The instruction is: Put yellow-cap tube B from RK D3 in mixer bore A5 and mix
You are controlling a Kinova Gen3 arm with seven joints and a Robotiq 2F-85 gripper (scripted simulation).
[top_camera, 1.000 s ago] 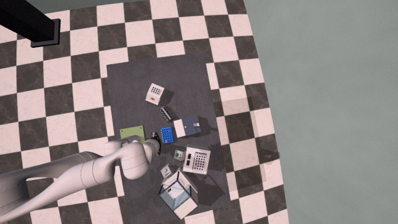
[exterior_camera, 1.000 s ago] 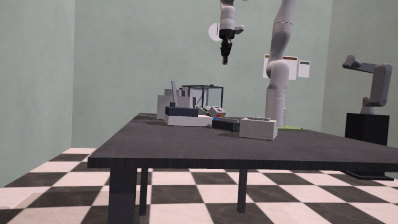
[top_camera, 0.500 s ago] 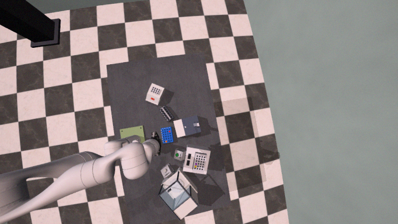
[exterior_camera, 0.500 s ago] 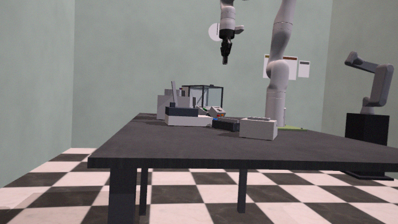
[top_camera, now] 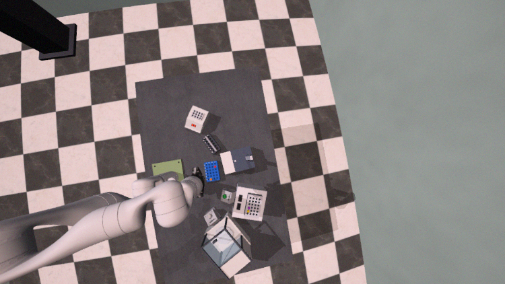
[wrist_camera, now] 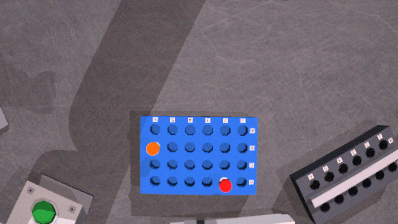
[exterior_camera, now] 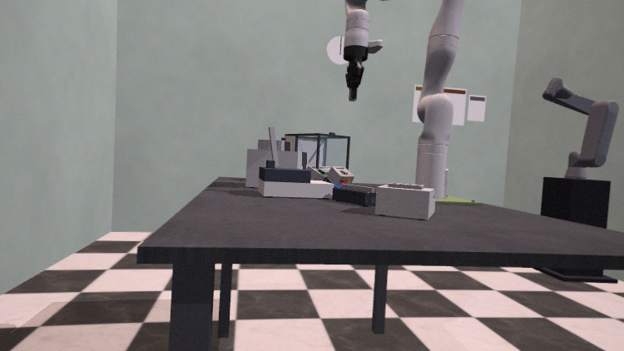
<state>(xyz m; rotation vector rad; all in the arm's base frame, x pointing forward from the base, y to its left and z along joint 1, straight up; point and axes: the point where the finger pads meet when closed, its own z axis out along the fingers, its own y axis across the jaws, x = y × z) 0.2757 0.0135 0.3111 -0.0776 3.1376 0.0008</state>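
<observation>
One step looks done, approx: the yellow-capped tube [top_camera: 248,210] is in the mixer [top_camera: 235,208] [exterior_camera: 254,168], next to a purple-capped tube [top_camera: 248,208]. Prob bore A5, but the bores are too small to count for sure, and can't tell if it's pushed fully down.

Rack [top_camera: 211,171] [exterior_camera: 337,186] [wrist_camera: 198,156] backs that up: D3 has no tube in it. Red-capped tube [top_camera: 215,166] [wrist_camera: 225,185] sits at D2, orange-capped tube [top_camera: 211,179] [wrist_camera: 153,148] at B6; leave both.

Gripper [top_camera: 200,182] [exterior_camera: 352,99] is high above the bench, fingers pressed together, nothing between them. OK shape for a key press.

Left to do, AFAICT: START, prob the green button [top_camera: 224,196] [exterior_camera: 321,171] [wrist_camera: 44,212], then wait for the green lamp to go out. No lit lamp discernible, so run status unknown. Press gently, b/c the mixer isn't fixed & could shift or tip. If red lamp comes on, rerun.

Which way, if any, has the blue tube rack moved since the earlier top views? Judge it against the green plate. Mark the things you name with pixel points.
No: the blue tube rack [top_camera: 211,171] [wrist_camera: 198,156] sits at the same spot beside the green plate [top_camera: 167,167] [exterior_camera: 458,200].
</observation>
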